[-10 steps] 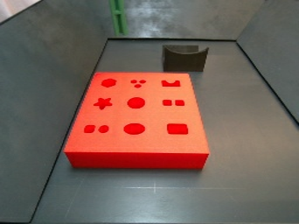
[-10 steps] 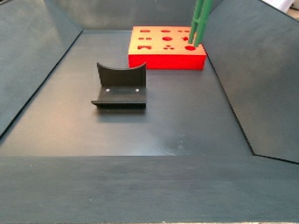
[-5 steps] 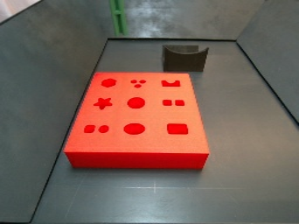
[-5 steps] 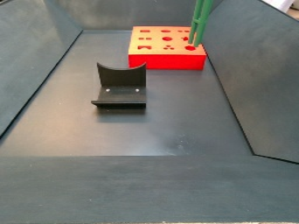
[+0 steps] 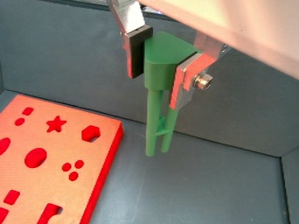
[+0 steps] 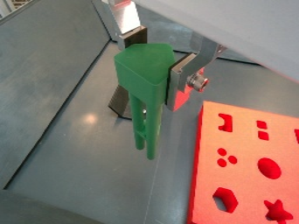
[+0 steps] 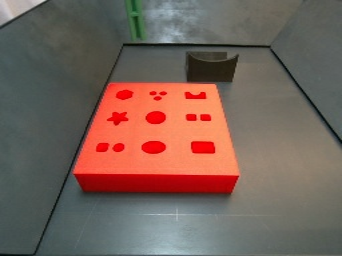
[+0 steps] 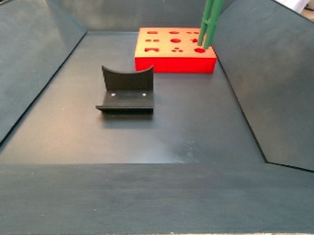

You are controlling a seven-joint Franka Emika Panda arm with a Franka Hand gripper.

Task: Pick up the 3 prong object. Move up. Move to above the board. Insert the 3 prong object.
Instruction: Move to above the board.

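Observation:
My gripper (image 5: pixel 162 68) is shut on the blocky top of the 3 prong object (image 5: pixel 160 114), a slim green peg hanging prongs-down in both wrist views (image 6: pixel 145 114). The peg is in the air beside the board's edge, over the dark floor, not over the cutouts. The board (image 7: pixel 174 132) is a flat red block with shaped cutouts, lying on the floor (image 8: pixel 172 62). In both side views only a stretch of the green peg (image 7: pixel 134 20) shows at the frame's upper edge (image 8: pixel 208 23); the gripper itself is out of those frames.
A dark grey curved holder (image 7: pixel 211 66) stands on the floor apart from the board (image 8: pixel 124 90), and shows behind the peg in a wrist view (image 6: pixel 122 98). Sloped grey walls (image 8: pixel 37 64) enclose the floor on all sides.

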